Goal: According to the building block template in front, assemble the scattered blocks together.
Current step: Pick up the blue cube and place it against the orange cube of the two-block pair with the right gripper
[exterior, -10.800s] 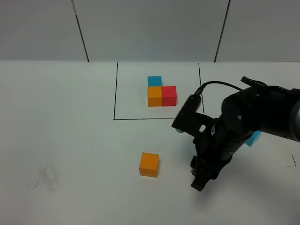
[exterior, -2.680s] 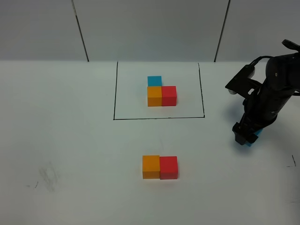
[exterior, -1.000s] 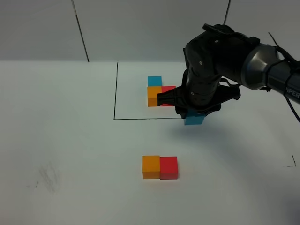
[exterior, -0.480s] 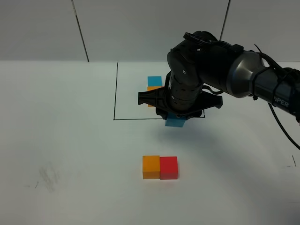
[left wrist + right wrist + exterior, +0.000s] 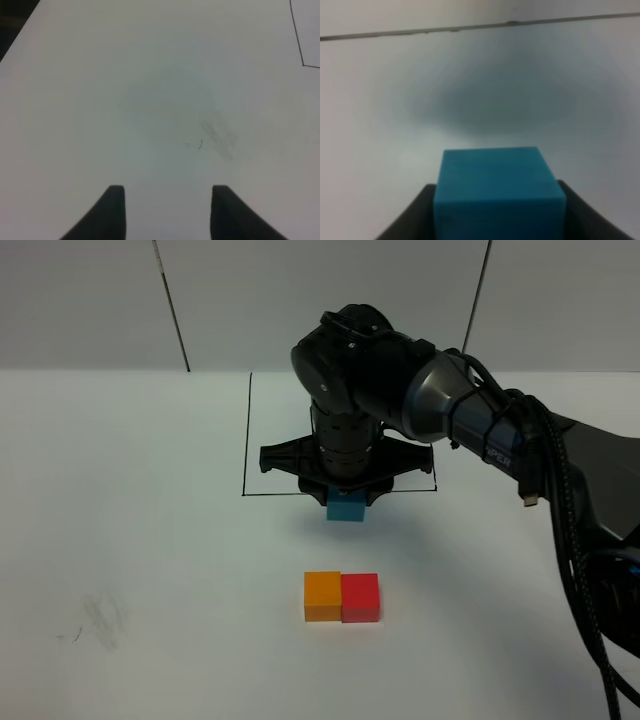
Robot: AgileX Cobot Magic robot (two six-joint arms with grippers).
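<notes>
The light blue cube is clamped between the fingers of the right claw and held above the surface. It hangs just at the near frame line, apart from the orange cube and red cube, which sit joined. The left claw is held wide over bare surface. The template cubes are hidden behind the arm, so the correct side cannot be confirmed. If the cube is lowered too close, the joined pair could be shoved apart. If it is released askew, a gap would be left.
</notes>
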